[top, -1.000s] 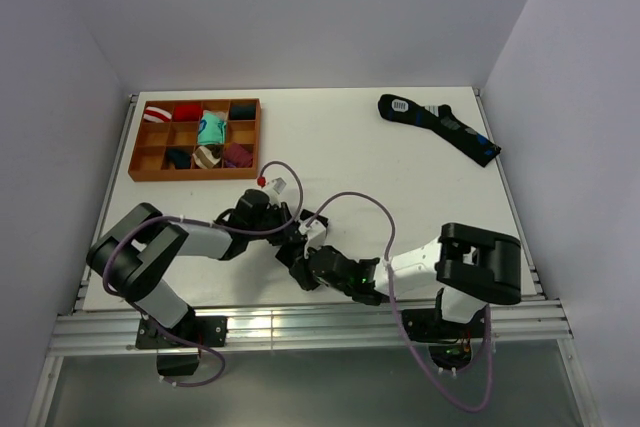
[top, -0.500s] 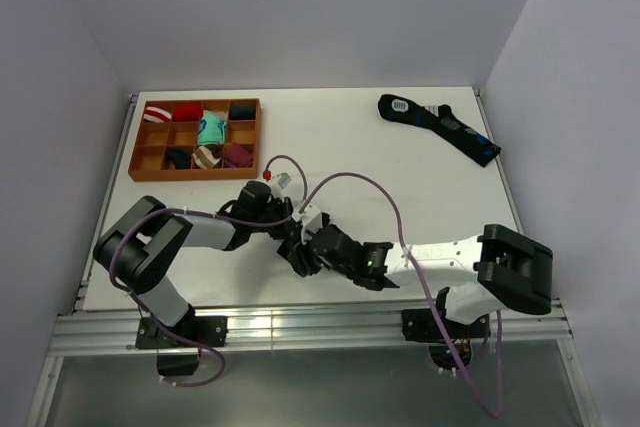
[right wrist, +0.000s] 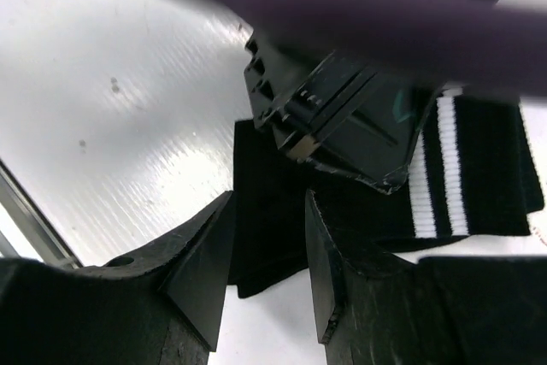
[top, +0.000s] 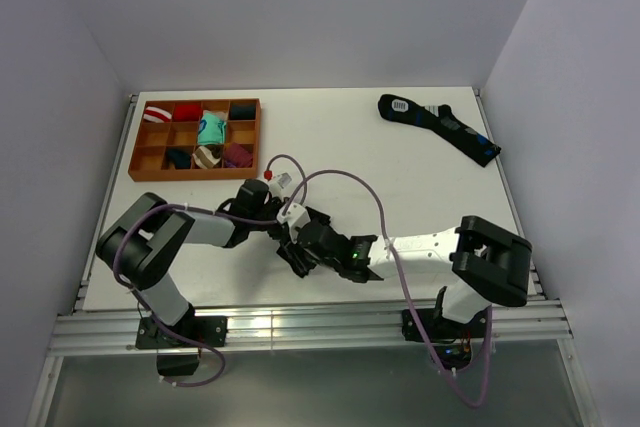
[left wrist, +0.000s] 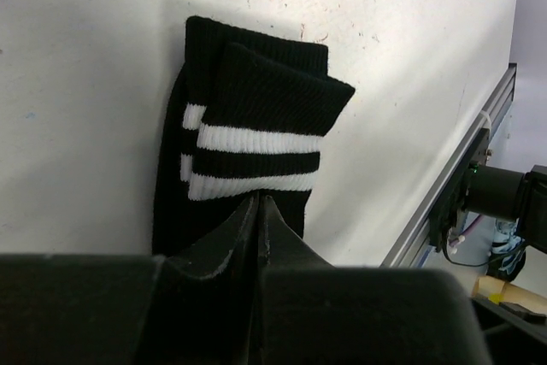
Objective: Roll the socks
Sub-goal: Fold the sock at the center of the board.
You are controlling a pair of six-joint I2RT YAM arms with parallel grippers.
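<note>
A pair of black socks with white stripes [left wrist: 256, 117] lies folded flat on the white table. My left gripper [left wrist: 259, 200] is shut, and its tips rest on the socks just below the stripes. In the right wrist view the left gripper's body [right wrist: 342, 126] sits on top of the socks [right wrist: 479, 168]. My right gripper [right wrist: 267, 203] is open, with a finger on either side of the socks' plain black end. In the top view both grippers [top: 290, 232] [top: 300, 253] meet over the socks near the table's front middle, and they hide most of the socks.
A brown compartment tray [top: 250, 137] holding several rolled socks stands at the back left. A dark blue patterned sock [top: 440, 127] lies at the back right. The table's front edge with its metal rail [left wrist: 461, 168] is close to the socks.
My right arm has raised its gripper a little and shifted it slightly toward the back, against the left gripper over the socks. The left gripper has stayed in place.
</note>
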